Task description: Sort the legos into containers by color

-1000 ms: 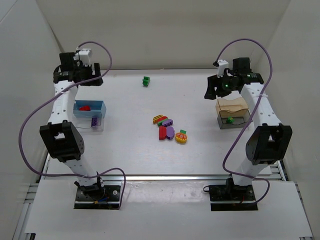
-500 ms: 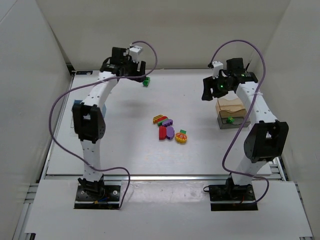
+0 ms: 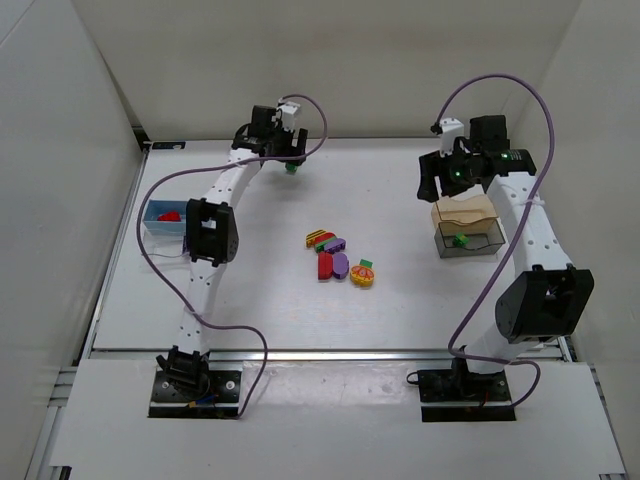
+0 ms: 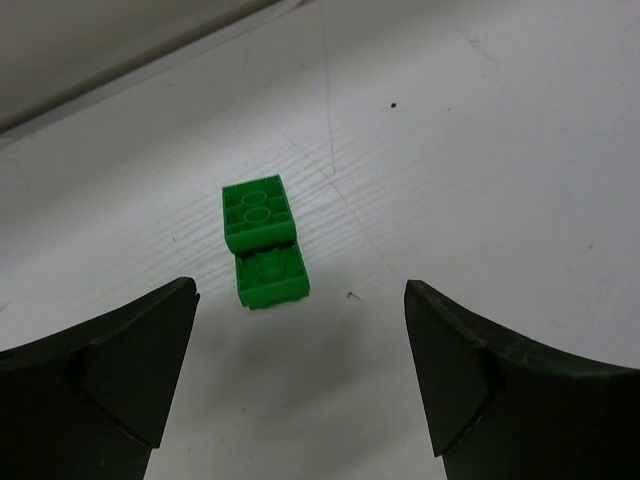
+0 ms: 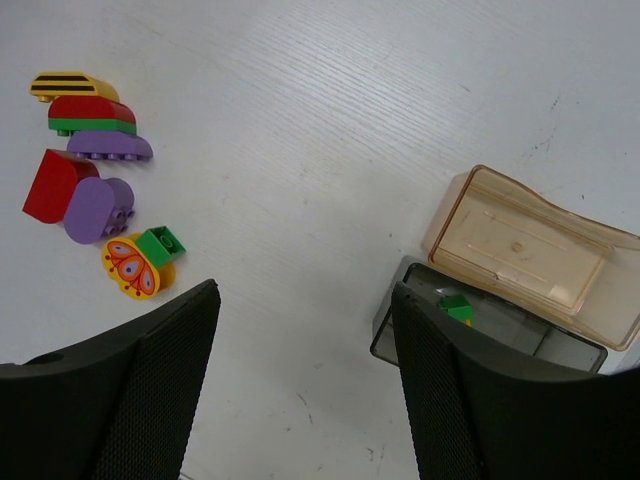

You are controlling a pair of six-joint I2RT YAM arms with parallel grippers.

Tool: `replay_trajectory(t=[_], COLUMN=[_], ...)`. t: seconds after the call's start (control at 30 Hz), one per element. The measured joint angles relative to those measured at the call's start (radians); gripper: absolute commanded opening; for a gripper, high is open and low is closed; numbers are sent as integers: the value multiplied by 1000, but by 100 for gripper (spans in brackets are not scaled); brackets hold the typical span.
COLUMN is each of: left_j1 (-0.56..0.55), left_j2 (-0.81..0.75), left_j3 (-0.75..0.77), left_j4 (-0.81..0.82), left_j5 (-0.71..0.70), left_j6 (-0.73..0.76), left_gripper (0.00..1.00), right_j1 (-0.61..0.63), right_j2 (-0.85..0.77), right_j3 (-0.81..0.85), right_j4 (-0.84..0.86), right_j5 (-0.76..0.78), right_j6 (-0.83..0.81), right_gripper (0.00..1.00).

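Since half a second ago, the left arm (image 3: 232,185) has been swung further toward the middle of the table (image 3: 250,300), and the right arm (image 3: 522,215) has been shifted slightly to the right.

The left arm is stretched out over the far part of the table, and the blue container (image 3: 155,222) at the left edge is partly hidden behind it. A red lego (image 3: 170,214) is seen inside that container. At the right side, the tan container (image 5: 530,255) is set tilted against the far rim of the dark container (image 5: 395,335), in which a small green block (image 5: 458,308) lies.

The left gripper (image 4: 300,285) is held wide open, nothing gripped, above a green lego (image 4: 260,215) that lies on the table near the far edge. The right gripper (image 5: 305,290) is held apart and empty above bare table, between the two right-hand containers and the cluster of legos (image 3: 338,256) at the table's middle. In that cluster, yellow, red, purple and orange pieces are packed close together, some touching.
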Motion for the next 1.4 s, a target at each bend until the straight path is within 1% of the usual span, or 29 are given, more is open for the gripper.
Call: replay_trajectory(t=[0.1, 0.27, 0.6, 0.67, 0.77, 0.8, 0.87, 0.9, 0.97, 1.07, 1.1, 1.2, 1.3, 1.4], left_j1=[-11, -28, -34, -32, -31, -31, -31, -31, -31, -31, -30, -22, -3, 29], left_j2=[29, 52, 104, 117, 130, 132, 132, 132, 132, 132, 127, 92, 14, -66], left_j3=[39, 45, 53, 56, 56, 56, 56, 57, 57, 56, 44, -19, -133, -216], left_j4=[22, 45, 59, 62, 61, 61, 67, 72, 74, 74, 80, 100, 86, 69], left_j5=[-20, -49, -119, -134, -151, -152, -153, -151, -147, -134, -118, -58, 130, 354], left_j6=[19, 47, 61, 61, 61, 61, 59, 63, 61, 61, 60, 45, -3, -74], left_gripper=[95, 93, 92, 90, 80, 70, 58, 46, 39, 36, 34, 31, 27, 26], right_j1=[-5, -6, -6, -6, -6, -6, -6, -6, -6, -6, -6, -6, -6, -6], right_j2=[0, 0, 17, 24, 31, 32, 32, 33, 33, 33, 33, 33, 41, 59], right_j3=[-11, -12, -12, -12, -12, -12, -12, -12, -12, -12, -12, -12, -6, 15], right_j4=[-4, -13, -13, -13, -13, -13, -13, -13, -13, -13, -13, -13, -14, -14], right_j5=[8, 18, 24, 24, 24, 24, 24, 24, 24, 23, 20, 9, -28, -98], right_j6=[-1, -2, -2, -2, -2, -2, -2, -2, -2, -2, -2, 1, 10, 20], right_gripper=[74, 74, 74, 74, 74, 74, 74, 74, 74, 74, 74, 74, 74, 74])
